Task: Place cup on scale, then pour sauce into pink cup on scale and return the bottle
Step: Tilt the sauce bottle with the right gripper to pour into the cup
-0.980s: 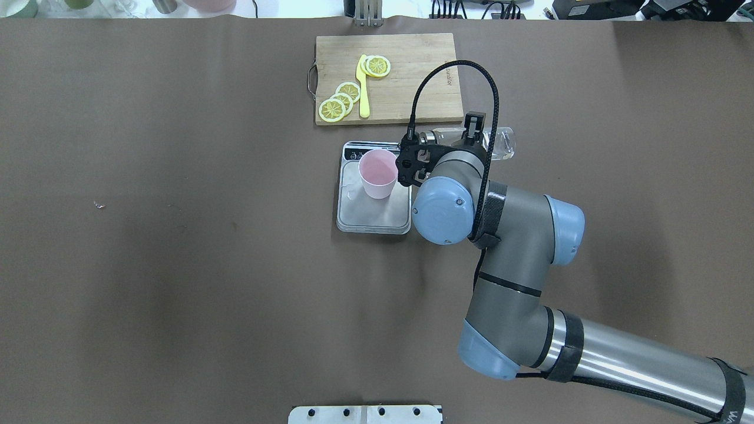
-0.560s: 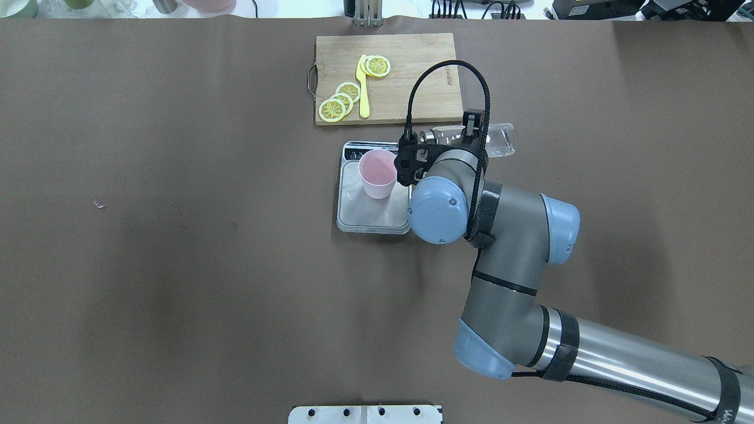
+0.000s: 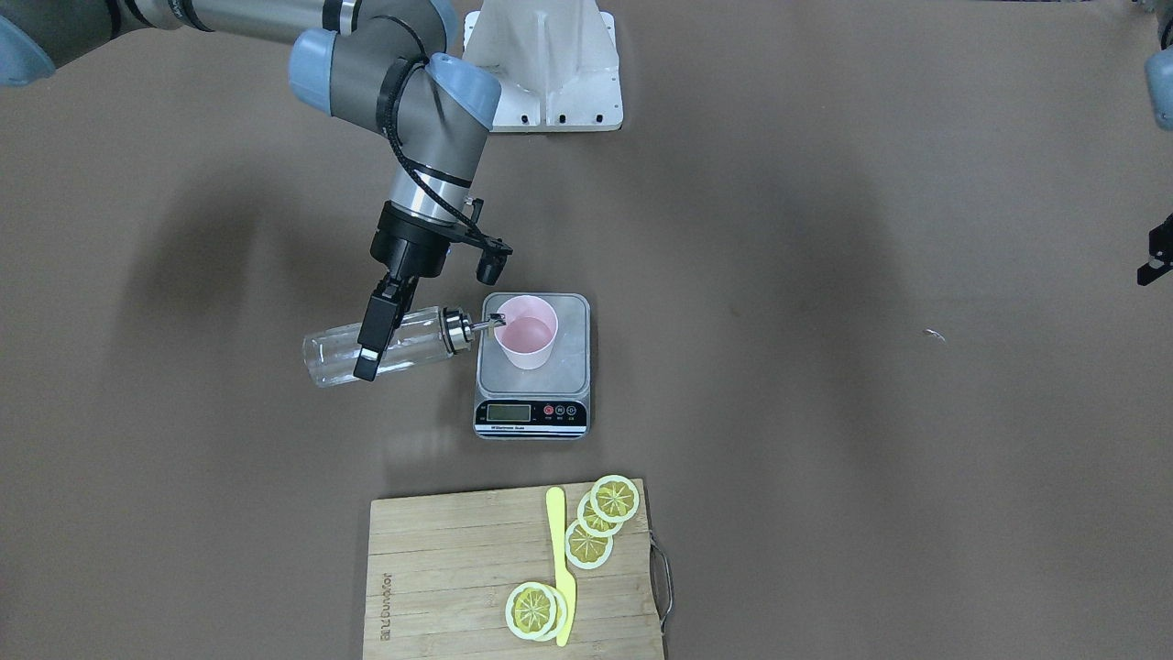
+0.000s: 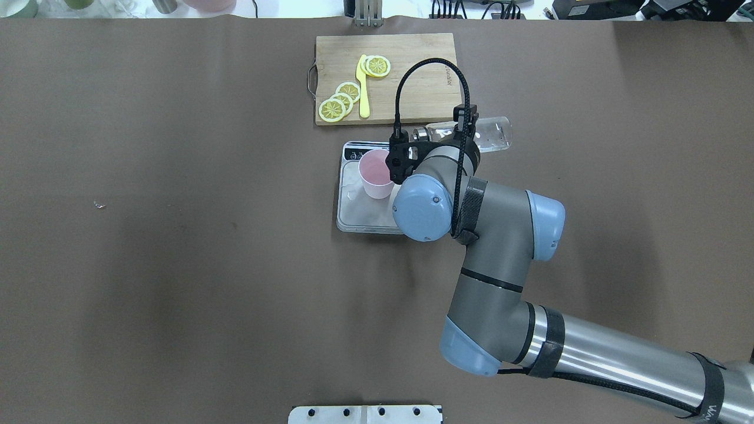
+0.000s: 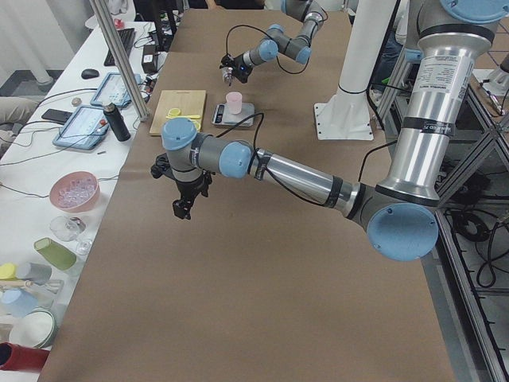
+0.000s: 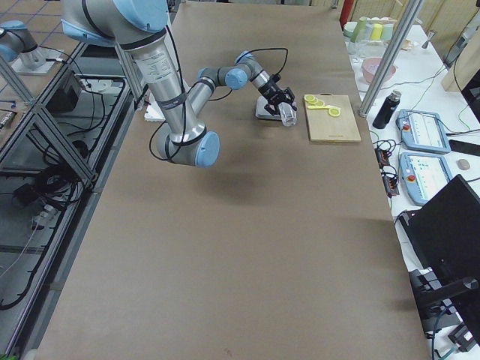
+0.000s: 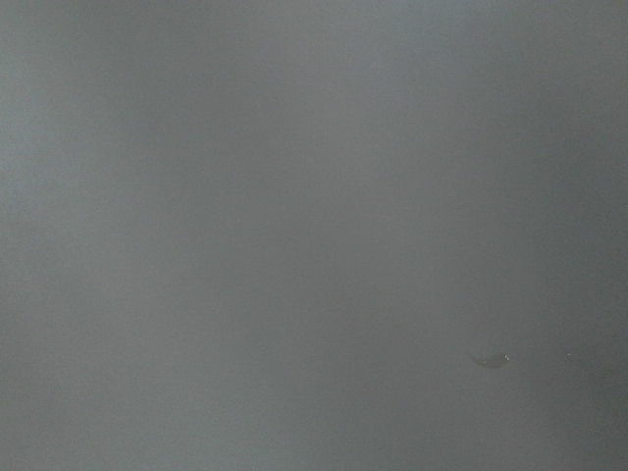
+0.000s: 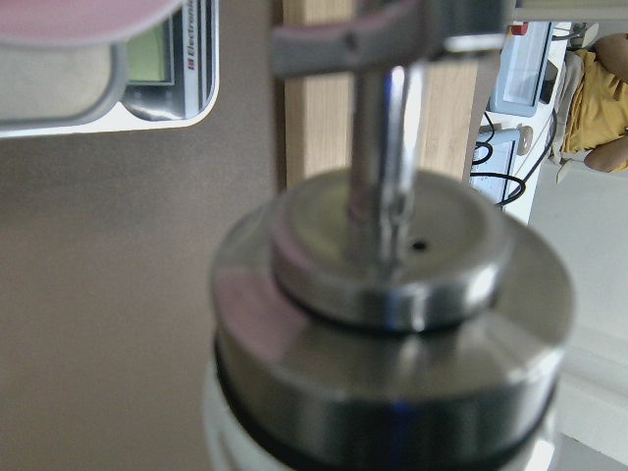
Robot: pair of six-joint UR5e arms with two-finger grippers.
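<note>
The pink cup (image 3: pixel 527 341) stands upright on the scale (image 3: pixel 500 378), whose display strip faces away from the robot. My right gripper (image 3: pixel 374 350) is shut on the clear glass bottle (image 3: pixel 408 341) and holds it lying almost level beside the scale. Its silver spout (image 3: pixel 486 324) reaches the cup's rim. In the overhead view the cup (image 4: pixel 375 171) and the scale (image 4: pixel 353 212) lie partly under my right wrist, and the bottle's base (image 4: pixel 493 134) sticks out to the right. The right wrist view shows the collar (image 8: pixel 392 294) up close. My left gripper (image 5: pixel 184 208) hovers far off over bare table; I cannot tell its jaws.
A wooden cutting board (image 4: pixel 412 88) with lemon slices (image 4: pixel 339 103) and a yellow knife (image 4: pixel 363 88) lies just beyond the scale. A small scrap (image 4: pixel 98 205) lies on the brown table cover at the left. The robot's base plate (image 3: pixel 545 64) stands on the near side of the scale.
My right arm has shifted left and a little away from the robot, carrying the bottle closer to the cup. The cup and scale have not moved.
</note>
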